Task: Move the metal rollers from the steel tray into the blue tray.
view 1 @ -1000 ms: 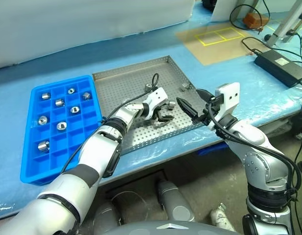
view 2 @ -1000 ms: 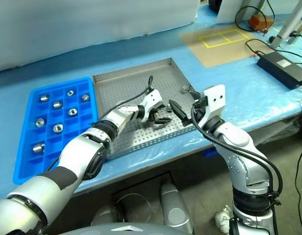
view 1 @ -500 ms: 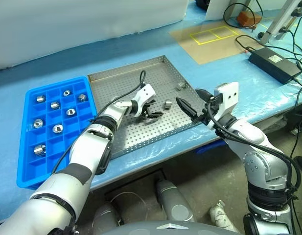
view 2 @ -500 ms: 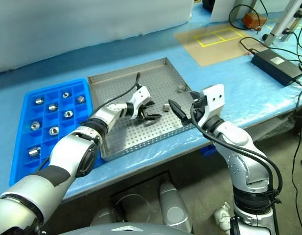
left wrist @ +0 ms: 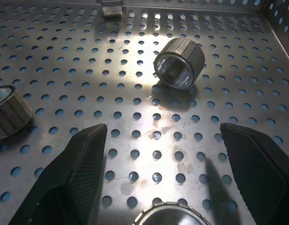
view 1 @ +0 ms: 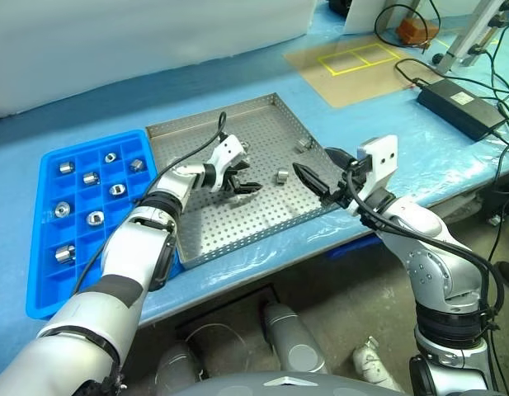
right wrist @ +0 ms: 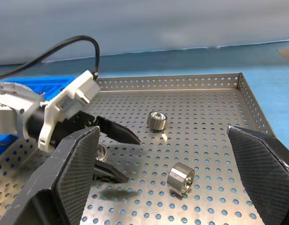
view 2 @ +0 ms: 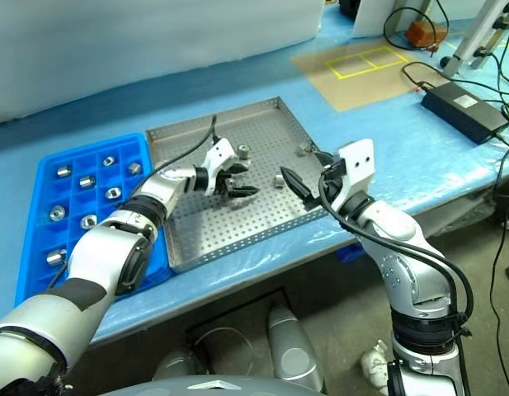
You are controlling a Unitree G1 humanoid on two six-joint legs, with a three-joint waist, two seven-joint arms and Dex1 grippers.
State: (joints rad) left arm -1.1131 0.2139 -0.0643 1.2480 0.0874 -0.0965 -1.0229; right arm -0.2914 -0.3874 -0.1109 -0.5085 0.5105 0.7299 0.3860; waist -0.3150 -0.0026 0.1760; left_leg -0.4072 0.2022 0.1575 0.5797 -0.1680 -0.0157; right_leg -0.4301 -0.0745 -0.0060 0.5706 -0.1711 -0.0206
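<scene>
Between left pincer [left wrist: 153,154] fingers, roller [left wrist: 170,216], perforated tray [left wrist: 135,93]

No text, label, brand or number can be read anywhere. The one marking is a yellow taped rectangle [view 1: 360,58] on a brown mat [view 1: 320,78], without any writing.

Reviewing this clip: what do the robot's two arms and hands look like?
Both arms are glossy silver-grey with black joint bands. Each wrist carries a white block, and a black cable loops along each arm. The left hand and right hand each have two black, pointed, textured fingers.
</scene>
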